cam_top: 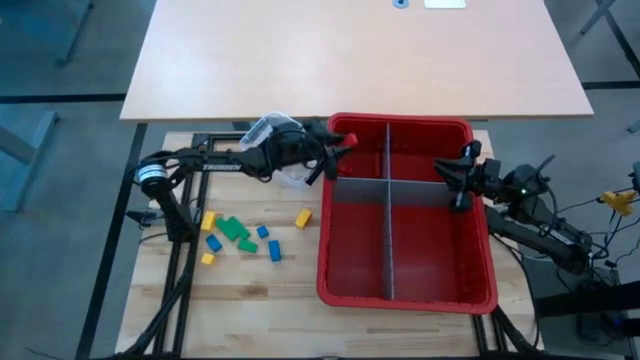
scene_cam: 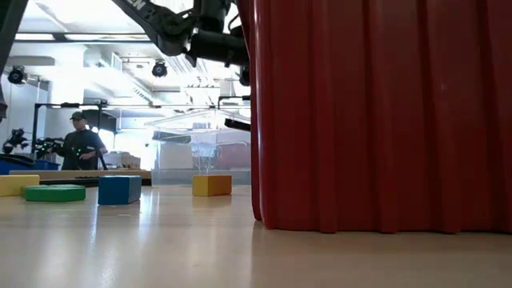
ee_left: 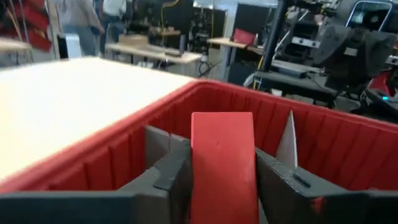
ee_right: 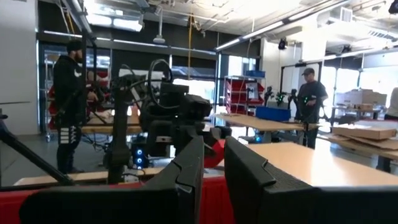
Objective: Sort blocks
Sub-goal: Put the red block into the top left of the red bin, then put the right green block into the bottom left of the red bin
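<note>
My left gripper (cam_top: 335, 152) reaches level from the table's left, above the far left corner of the red bin (cam_top: 405, 297), opening to let go of a red block (ee_left: 222, 155). Several loose blocks lie flat on the wood left of the bin: yellow (cam_top: 303, 217), green (cam_top: 235, 229), blue (cam_top: 274, 250), yellow (cam_top: 207, 259). The low view shows them as yellow (scene_cam: 211, 185), blue (scene_cam: 119, 189) and green (scene_cam: 54, 192). My right gripper (cam_top: 458, 178) hovers over the bin's right half, its fingers (ee_right: 186, 174) a narrow gap apart with nothing between them. My left gripper is letting go of the red block at its two opposite side faces (ee_left: 196, 168) between the two fingers. The fingers lie level, coming from the table's left. The block sticks out forward past the fingertips, lifted clear, above the bin's left wall.
Grey dividers (cam_top: 388, 210) split the red bin into compartments. A clear plastic tub (cam_top: 268, 128) stands under the left arm, seen also in the low view as a clear tub (scene_cam: 204, 152). A pale table (cam_top: 350, 55) lies beyond. People stand in the room behind.
</note>
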`<state>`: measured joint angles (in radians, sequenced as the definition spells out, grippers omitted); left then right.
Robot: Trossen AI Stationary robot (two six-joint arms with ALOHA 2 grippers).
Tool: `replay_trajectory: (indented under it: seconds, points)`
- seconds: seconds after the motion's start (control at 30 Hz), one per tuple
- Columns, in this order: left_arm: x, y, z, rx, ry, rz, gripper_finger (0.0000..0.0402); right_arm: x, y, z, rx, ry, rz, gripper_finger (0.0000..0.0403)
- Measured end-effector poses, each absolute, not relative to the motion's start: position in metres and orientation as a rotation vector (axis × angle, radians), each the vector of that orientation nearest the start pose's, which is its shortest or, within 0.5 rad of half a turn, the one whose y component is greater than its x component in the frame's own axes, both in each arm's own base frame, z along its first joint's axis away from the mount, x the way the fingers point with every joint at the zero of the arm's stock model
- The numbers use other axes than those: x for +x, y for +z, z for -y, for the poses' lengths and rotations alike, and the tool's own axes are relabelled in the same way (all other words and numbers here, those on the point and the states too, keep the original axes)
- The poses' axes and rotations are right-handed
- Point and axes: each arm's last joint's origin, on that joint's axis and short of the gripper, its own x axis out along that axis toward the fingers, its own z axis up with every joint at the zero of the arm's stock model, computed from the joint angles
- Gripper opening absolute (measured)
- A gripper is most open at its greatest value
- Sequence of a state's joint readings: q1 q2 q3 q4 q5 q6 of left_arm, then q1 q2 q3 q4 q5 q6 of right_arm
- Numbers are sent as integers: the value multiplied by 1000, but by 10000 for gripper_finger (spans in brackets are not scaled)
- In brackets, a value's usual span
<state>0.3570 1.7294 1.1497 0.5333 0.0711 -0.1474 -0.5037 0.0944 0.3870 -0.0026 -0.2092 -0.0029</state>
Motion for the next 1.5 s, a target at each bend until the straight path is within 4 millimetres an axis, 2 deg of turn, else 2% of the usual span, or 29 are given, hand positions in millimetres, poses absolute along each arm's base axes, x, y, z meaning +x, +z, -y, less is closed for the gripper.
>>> replay_trajectory:
  seconds: [0.2, 0.33, 0.5, 0.6, 0.7, 0.83, 1.03, 1.13, 1.23, 1.37, 1.5]
  points:
    - [372, 272, -136, -163, 290, -59, 261, 61, 284, 27, -101, -292, 272, 55]
    - [371, 273, -136, -158, 288, -60, 305, 61, 284, 27, -101, -292, 272, 62]
    - [360, 288, -124, -109, 188, -119, 310, 61, 284, 27, -93, -291, 273, 68]
    - [344, 297, -109, -94, 138, -257, 310, 61, 283, 27, -87, -291, 262, 69]
    - [324, 298, -86, -105, 71, -413, 310, 62, 280, 27, -79, -284, 235, 63]
    - [296, 297, -46, -130, -7, -521, 311, 62, 279, 27, -76, -281, 224, 54]
    - [245, 290, -4, -155, 113, -581, 311, 62, 280, 27, -82, -265, 230, 50]
    - [219, 278, 9, -194, 184, -626, 311, 62, 280, 27, -87, -265, 229, 56]
    - [200, 253, 16, -267, 212, -704, 311, 62, 280, 27, -92, -266, 228, 62]
    - [182, 216, 24, -356, 241, -838, 311, 62, 280, 27, -97, -267, 227, 67]
    - [169, 185, 31, -341, 239, -956, 311, 63, 279, 27, -85, -266, 220, 68]
